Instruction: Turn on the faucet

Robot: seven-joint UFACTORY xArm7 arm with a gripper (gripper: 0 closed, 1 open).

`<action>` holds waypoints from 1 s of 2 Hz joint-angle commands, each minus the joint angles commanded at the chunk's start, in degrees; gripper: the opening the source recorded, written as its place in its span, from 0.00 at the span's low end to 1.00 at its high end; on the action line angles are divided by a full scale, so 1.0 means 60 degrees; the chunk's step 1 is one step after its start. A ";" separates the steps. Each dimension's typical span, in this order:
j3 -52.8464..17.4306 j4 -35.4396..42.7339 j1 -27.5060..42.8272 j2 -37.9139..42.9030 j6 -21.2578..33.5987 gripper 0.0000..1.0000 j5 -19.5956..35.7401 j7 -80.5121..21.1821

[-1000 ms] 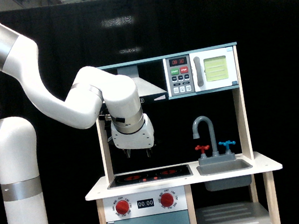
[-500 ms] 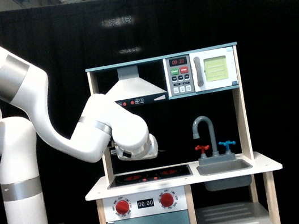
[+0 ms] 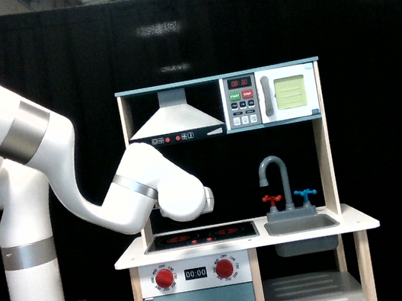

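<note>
Faucet [image 3: 276,176] stands at the back of the grey sink [image 3: 301,224], on the exterior view's right half of the toy kitchen's white counter [image 3: 130,259]. Its grey gooseneck spout rises upright and curves toward the view's left, the mouth hanging over open air above the counter edge of the basin. At its base sit the red cross handle [image 3: 272,200] on the view's left and the blue cross handle [image 3: 305,195] on the view's right, close together but apart.

Between the faucet and the arm lies a clear stretch of dark space above the hob [image 3: 200,236]. Overhead, this room is bounded by the range hood [image 3: 174,116] and the microwave panel [image 3: 272,96]; on the view's right a wooden post [image 3: 325,161] closes it in just beside the blue handle, and on the view's left another post [image 3: 139,192] stands behind the arm.

The white arm [image 3: 135,196] reaches in from the view's left, its forearm sloping down to a rounded wrist [image 3: 190,199] that hovers above the hob, well clear of the red handle. The gripper itself is turned out of sight behind the wrist, so I cannot tell how its jaws stand or whether it holds anything.

Below the counter, two round red knobs [image 3: 164,278] flank a small clock display [image 3: 195,273] on the oven front. The arm's white column [image 3: 29,264] stands at the view's far left, apart from the kitchen.
</note>
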 joint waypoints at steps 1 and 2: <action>0.0208 -0.0011 0.0558 -0.0370 -0.0469 1.00 -0.0086 0.0398; 0.0628 -0.0246 0.1873 -0.1060 -0.2198 1.00 0.0173 0.0912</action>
